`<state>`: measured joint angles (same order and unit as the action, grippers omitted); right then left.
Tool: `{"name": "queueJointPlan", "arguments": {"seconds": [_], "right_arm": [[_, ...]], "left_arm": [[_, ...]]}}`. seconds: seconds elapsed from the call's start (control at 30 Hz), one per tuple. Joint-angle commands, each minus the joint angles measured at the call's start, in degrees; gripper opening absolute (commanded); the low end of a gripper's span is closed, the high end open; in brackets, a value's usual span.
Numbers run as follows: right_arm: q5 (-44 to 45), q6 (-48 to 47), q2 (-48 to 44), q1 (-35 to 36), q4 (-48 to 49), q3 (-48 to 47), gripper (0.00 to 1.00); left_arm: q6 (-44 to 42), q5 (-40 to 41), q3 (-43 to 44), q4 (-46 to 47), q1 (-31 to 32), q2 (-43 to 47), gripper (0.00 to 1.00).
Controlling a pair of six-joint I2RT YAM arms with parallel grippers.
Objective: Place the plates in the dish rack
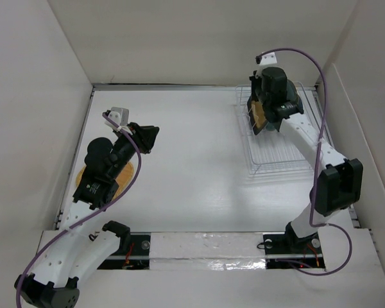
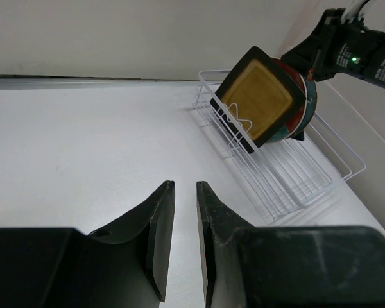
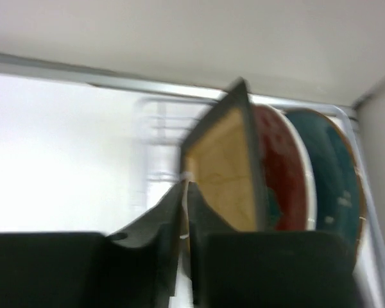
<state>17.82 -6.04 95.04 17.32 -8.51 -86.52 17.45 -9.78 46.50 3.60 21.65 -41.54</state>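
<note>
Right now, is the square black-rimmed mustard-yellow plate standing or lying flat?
Standing on edge, tilted: the square plate rises from the white wire rack beside the round marbled plate.

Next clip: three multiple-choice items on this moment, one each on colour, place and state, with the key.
1. The square plate tilted at the dish rack has a centre that is: A teal; B mustard-yellow; C red.
2. The tan-orange plate lies: A on the table under the left arm; B in the rack; C against the back wall.
3. The left end effector is: A gripping a plate; B out of view; C empty, fingers slightly apart.
Key: 1 B, the left wrist view shows its yellow face; 2 A, the top view shows it beneath the arm; 3 C, only bare table shows in the gap.
</note>
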Motion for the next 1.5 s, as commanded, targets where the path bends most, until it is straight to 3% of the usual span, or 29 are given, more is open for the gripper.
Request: {"name": "queueJointPlan", "arguments": {"seconds": [0.0,0.13,0.27,0.4,0.47,0.5,0.6,0.77,1.03,1.47], "right_arm": [[-11.5,9.3,-4.3,5.0,4.2,0.7,0.0],[-23.9,15.1,-2.5,13.4,11.5,2.7,0.0],[-24.6,19.9,2.6,23.4,15.0,2.6,0.0],[-28.7,29.6,9.8,27.7,20.3,3.5,0.02],[-33.0,34.0,12.5,28.9,24.3,4.1,0.12],[-34.3,38.7,13.8,30.3,26.2,4.6,0.26],[-36.8,45.7,18.8,33.3,32.2,5.3,0.45],[-34.9,49.9,26.0,39.0,31.3,2.2,0.58],[-33.0,57.4,34.1,40.8,32.3,-0.9,0.59],[-27.8,58.8,46.1,40.3,24.0,-17.1,0.59]], "left_arm": [[0.5,1.3,0.2,2.6,-0.1,1.0,0.17],[1.6,2.1,1.2,3.7,-0.1,3.8,0.12],[2.6,6.0,1.6,5.1,-0.1,9.8,0.0],[2.9,9.3,0.7,6.5,-0.1,13.1,0.0],[2.9,9.3,0.5,6.5,-0.1,13.9,0.0],[2.8,11.1,0.3,6.5,-0.1,13.9,0.0],[2.3,10.9,-0.1,6.0,-0.1,13.8,0.02],[1.8,10.0,-0.4,6.5,-0.1,14.1,0.09],[1.7,6.8,-1.8,7.0,-0.1,15.9,0.11],[2.1,4.8,-3.0,8.0,-0.1,16.2,0.12]]}}
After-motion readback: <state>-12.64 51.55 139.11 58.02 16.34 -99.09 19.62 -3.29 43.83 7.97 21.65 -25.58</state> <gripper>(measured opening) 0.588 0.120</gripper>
